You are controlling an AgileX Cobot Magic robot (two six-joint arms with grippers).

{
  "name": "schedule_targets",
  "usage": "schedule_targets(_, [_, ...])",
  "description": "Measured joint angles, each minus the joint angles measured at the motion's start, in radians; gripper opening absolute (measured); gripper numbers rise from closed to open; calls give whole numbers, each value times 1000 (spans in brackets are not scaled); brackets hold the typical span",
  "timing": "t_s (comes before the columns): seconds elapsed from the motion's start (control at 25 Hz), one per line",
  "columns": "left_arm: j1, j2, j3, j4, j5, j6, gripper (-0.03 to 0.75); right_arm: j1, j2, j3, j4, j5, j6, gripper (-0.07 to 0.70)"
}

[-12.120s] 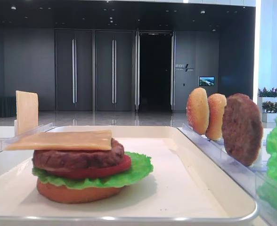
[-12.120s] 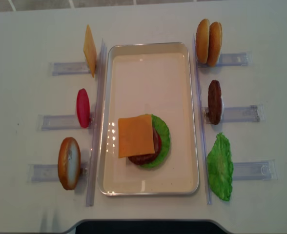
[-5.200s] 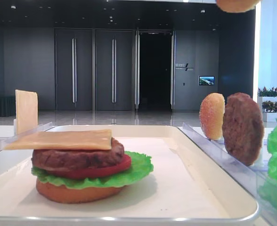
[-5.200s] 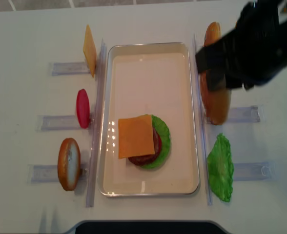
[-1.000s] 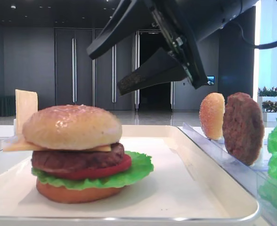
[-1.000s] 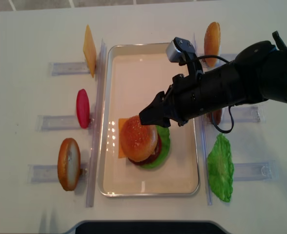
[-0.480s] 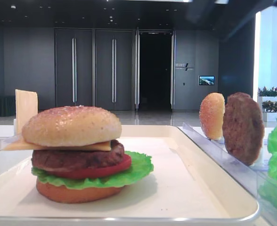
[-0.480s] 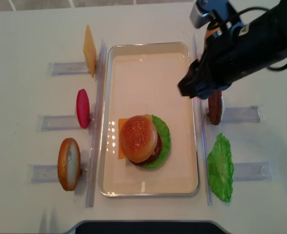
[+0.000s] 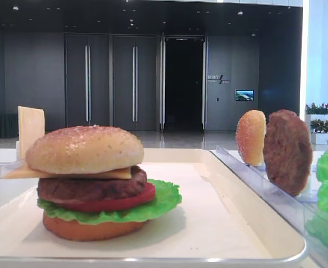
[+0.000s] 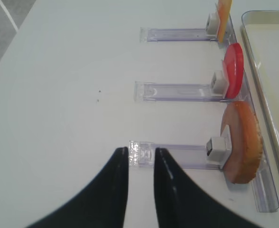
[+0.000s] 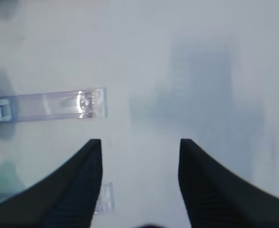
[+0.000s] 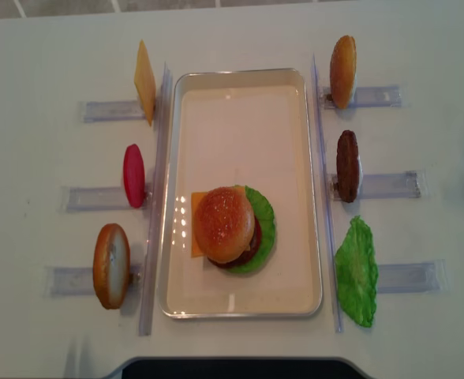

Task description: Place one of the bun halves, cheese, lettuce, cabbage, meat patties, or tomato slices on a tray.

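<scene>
I see the top bun half (image 12: 225, 224) resting on a stacked burger in the lower middle of the tray (image 12: 244, 304), above cheese (image 9: 19, 170), a meat patty (image 9: 91, 187), tomato (image 9: 125, 202) and lettuce (image 12: 267, 229). My left gripper (image 10: 141, 156) shows its fingers nearly pressed together, holding nothing. A spare bun half (image 10: 241, 142) stands on edge in its clear rack (image 10: 177, 156), to the right of those fingers, its long axis running up the frame. My right gripper (image 11: 139, 142) has fingers spread, empty, over bare table, with lettuce a green blur at lower left. I judge my left arm nearer that spare bun.
</scene>
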Motion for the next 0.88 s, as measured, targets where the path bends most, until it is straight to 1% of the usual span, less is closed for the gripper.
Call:
schedule_targets(0.04, [0,0,0,0,0,0,141,-20,0,0,-4,1,8,372])
schedule_targets(0.12, [0,0,0,0,0,0,141,-35,0,0,-6,1,17,361])
schedule_targets(0.32, [0,0,0,1,0,0,141,-36,-3,0,10,1,18,352])
schedule_targets(0.48, [0,0,0,3,0,0,141,-36,-47,0,19,0,18,348])
schedule_targets(0.64, [0,0,0,5,0,0,141,-36,-139,1,22,-4,18,348])
schedule_targets(0.72, [0,0,0,5,0,0,141,-33,-203,19,22,-11,18,348])
schedule_targets(0.8, [0,0,0,5,0,0,141,-15,-288,56,22,-18,18,348])
schedule_targets(0.88, [0,0,0,5,0,0,141,15,-382,107,22,-37,18,348])
